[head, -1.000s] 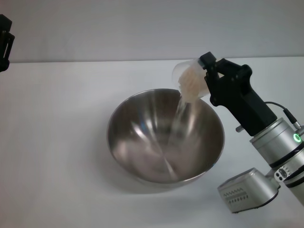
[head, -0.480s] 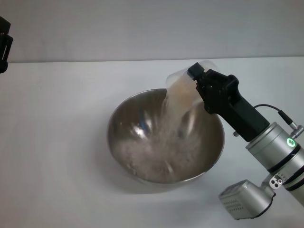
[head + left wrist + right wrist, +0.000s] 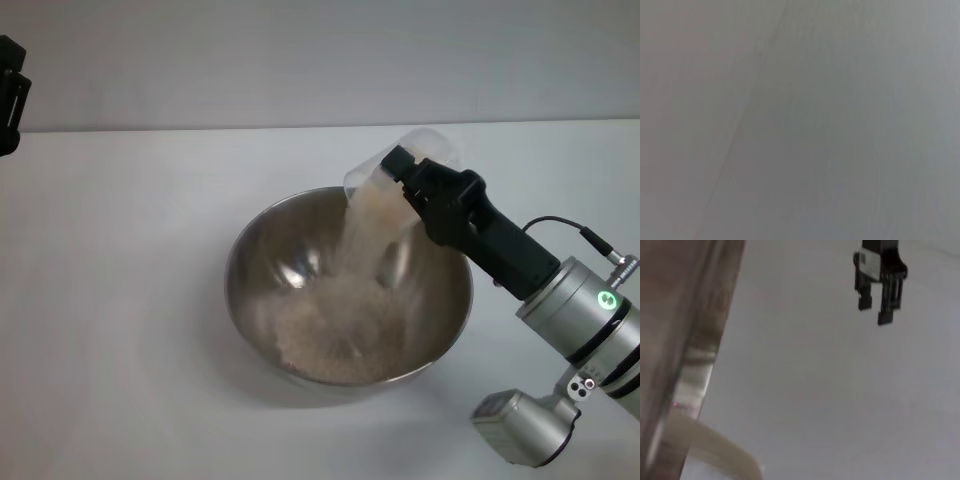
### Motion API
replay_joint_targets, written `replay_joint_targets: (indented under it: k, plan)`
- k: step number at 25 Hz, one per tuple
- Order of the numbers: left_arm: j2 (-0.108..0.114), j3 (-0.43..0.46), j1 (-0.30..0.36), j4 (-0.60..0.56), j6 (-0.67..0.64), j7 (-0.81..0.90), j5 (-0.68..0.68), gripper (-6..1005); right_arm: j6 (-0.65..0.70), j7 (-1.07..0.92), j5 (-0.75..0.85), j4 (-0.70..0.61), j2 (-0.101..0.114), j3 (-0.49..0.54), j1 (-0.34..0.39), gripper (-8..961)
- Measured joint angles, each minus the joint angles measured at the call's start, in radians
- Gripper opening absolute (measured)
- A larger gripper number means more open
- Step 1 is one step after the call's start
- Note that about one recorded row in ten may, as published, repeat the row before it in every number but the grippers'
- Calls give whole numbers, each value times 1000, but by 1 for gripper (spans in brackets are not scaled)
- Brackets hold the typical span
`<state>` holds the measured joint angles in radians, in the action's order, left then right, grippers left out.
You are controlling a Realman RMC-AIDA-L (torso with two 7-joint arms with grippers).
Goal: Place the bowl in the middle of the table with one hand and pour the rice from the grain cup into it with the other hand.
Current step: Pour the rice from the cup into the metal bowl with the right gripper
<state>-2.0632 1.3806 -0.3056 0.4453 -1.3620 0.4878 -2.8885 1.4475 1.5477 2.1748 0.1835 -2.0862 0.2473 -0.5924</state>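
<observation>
The steel bowl (image 3: 270, 262) stands in the middle of the white table (image 3: 120, 300). A pale heap of rice (image 3: 335, 345) lies in its bottom. My right gripper (image 3: 412, 188) is shut on the clear grain cup (image 3: 385, 180), tipped steeply over the bowl's far right rim. A stream of rice (image 3: 362, 240) falls from its lip into the bowl. My left gripper (image 3: 8, 95) is parked raised at the far left edge; it also shows far off in the right wrist view (image 3: 879, 302), fingers apart and empty. The bowl's rim (image 3: 695, 365) shows in the right wrist view.
The right arm's silver forearm (image 3: 585, 320) reaches in from the lower right over the table. The left wrist view shows only a plain grey surface.
The cup has tipped further and shifted slightly left over the bowl. The thin stream has thickened, and a heap of rice has built up in the bowl. The left arm has not moved.
</observation>
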Motion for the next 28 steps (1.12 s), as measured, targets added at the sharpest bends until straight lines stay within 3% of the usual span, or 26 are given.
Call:
replay_joint_targets:
  k: [28]
  plan:
    - [0, -2, 5, 6, 0, 11, 0, 650, -6, 189, 126, -52, 1, 1, -41, 19]
